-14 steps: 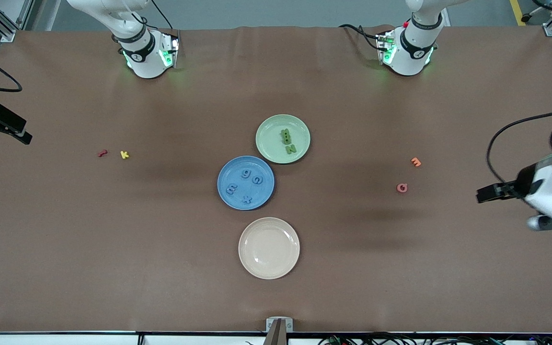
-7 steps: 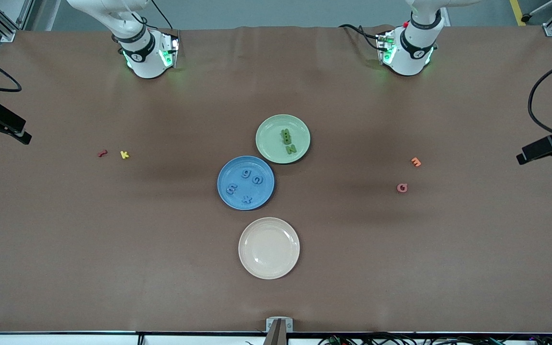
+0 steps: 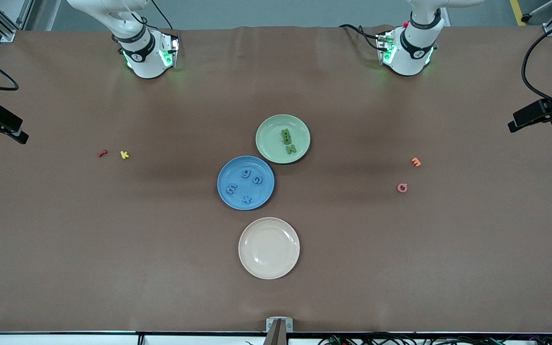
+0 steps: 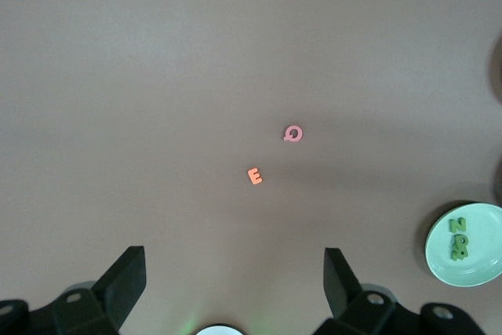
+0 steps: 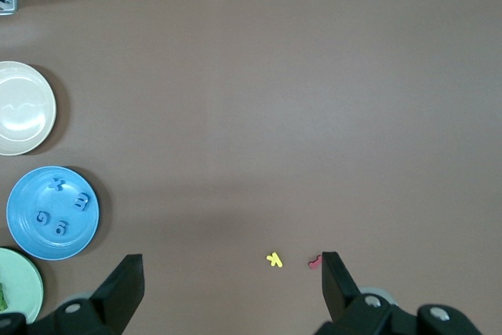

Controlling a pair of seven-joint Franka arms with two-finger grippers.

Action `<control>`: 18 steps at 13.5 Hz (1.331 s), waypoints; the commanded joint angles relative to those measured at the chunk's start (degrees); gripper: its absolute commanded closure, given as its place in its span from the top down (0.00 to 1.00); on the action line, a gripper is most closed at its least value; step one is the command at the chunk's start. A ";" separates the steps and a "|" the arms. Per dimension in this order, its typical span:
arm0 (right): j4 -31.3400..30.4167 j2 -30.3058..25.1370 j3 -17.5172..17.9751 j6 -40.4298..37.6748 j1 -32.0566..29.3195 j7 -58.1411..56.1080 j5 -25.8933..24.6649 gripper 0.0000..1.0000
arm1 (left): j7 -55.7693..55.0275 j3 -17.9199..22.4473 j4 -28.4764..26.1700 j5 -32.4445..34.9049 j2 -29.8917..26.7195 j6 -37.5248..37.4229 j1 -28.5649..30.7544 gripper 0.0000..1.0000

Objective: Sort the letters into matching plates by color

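Front view: on the brown table (image 3: 113,249), the round matte blue plate (image 3: 223,194) holds four chunky blue foam letters (image 3: 246,186). Touching it, farther from the camera, the light green plate (image 3: 269,136) holds a cluster of green foam letters (image 3: 287,142). A cream-beige plate (image 3: 269,247) lies nearest the camera. The left end effector (image 3: 513,127) hangs over the table edge at the left arm's end, the right end effector (image 3: 23,139) at the right arm's end.

Left wrist view: its fingers (image 4: 125,280) stand wide, holding nothing, above an orange letter E (image 4: 255,176) and a pink letter Q (image 4: 293,133).

Right wrist view: its fingers (image 5: 124,288) are wide and empty, above a yellow letter K (image 5: 274,259) and a red letter (image 5: 314,262).
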 commanded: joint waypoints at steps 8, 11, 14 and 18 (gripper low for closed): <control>1.42 0.51 1.03 -0.65 -1.12 0.76 -1.23 1.00 | 0.24 -6.38 -6.35 3.96 -5.64 2.60 -0.38 1.00; 1.42 0.43 0.94 -0.82 -1.12 0.76 -1.23 1.00 | -1.08 -6.74 -6.43 3.78 -6.17 2.51 -0.38 1.00; 1.42 0.51 0.94 -0.82 -1.12 0.76 -1.23 1.00 | -1.17 -6.75 -6.00 3.34 -6.08 2.34 -0.64 1.00; 1.42 0.43 0.94 -0.91 -1.12 0.76 -1.23 1.00 | -0.12 -6.66 -4.94 2.99 -6.08 2.07 -0.29 1.00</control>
